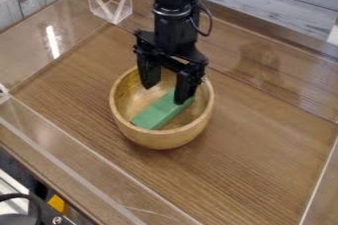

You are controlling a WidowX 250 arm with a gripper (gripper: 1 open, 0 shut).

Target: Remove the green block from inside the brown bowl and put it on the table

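The block [160,112] is held within the bowl [162,133], laid aslant from its near left wall towards its far right wall. The bowl is set on the tabletop [251,150], between its left and right edges. Above the bowl's far part, the gripper [169,89] is placed.
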